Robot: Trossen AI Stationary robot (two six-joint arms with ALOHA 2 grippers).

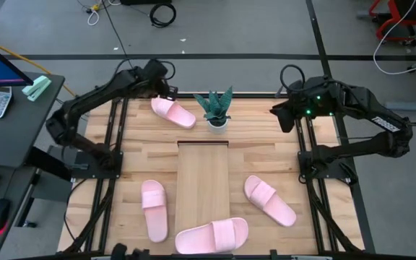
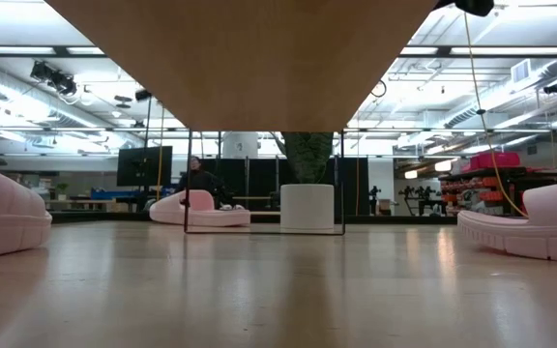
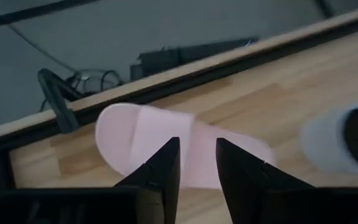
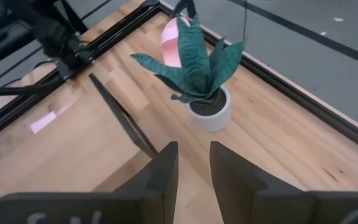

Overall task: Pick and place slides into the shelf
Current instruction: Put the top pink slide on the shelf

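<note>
So the job is basically just getting started here, going by the overhead shot: three slides are lying loose on the bench [image 1: 280, 123] and one of them is on the shelf [image 1: 202, 180], which is sitting in the middle. One slide [image 1: 172, 112] is lying up around 11 o'clock, next to the little potted plant [image 1: 216, 110] at 12 o'clock just past the far end of the shelf. Another slide [image 1: 154, 209] is sitting at about 8 o'clock, a third slide [image 1: 211, 235] is lying crossways at 6 o'clock right on the shelf's near end, and the fourth slide [image 1: 269, 200] is at roughly 4 o'clock. The left gripper [image 3: 196, 163] is hanging over that 11 o'clock one; in its wrist camera the jaws are standing slightly parted with pink foam showing in the gap, not clenched on anything as far as I can see, and I can't tell if they're touching it. The right gripper [image 4: 192, 163] is waiting up at about 1 o'clock, pointing toward the plant, jaws slightly parted too and holding nothing. My read is that the left arm is lining up a pick, so three placements are left to do.
</note>
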